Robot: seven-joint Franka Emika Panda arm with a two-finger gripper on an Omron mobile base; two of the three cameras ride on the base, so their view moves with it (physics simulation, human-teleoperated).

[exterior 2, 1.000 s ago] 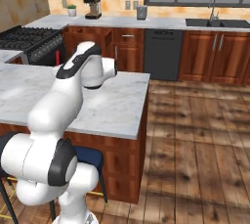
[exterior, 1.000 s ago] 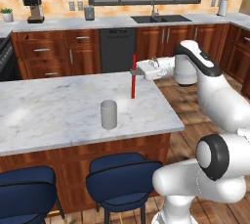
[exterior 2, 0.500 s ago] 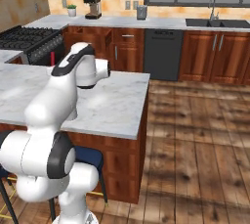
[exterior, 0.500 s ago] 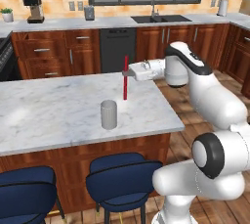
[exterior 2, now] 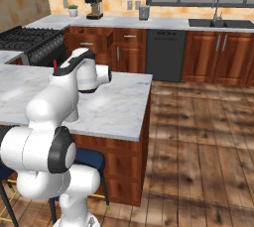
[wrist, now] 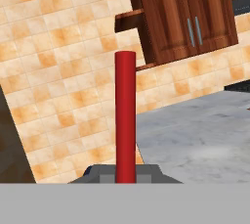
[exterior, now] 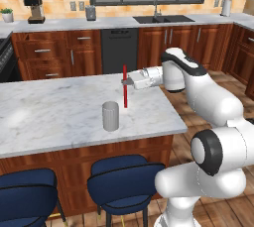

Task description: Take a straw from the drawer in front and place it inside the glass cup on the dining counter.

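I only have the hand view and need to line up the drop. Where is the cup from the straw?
Observer: In the left base view the glass cup stands on the dining counter, down and left of the straw.
Operator: Is the straw upright?
Observer: Yes, it is vertical, gripper shut on it.
Operator: Is its tip inside the cup?
Observer: No, the lower end hangs beside the cup's rim.

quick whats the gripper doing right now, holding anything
Gripper: shut on the straw, held upright above the dining counter, just right of the glass cup and not yet in it.
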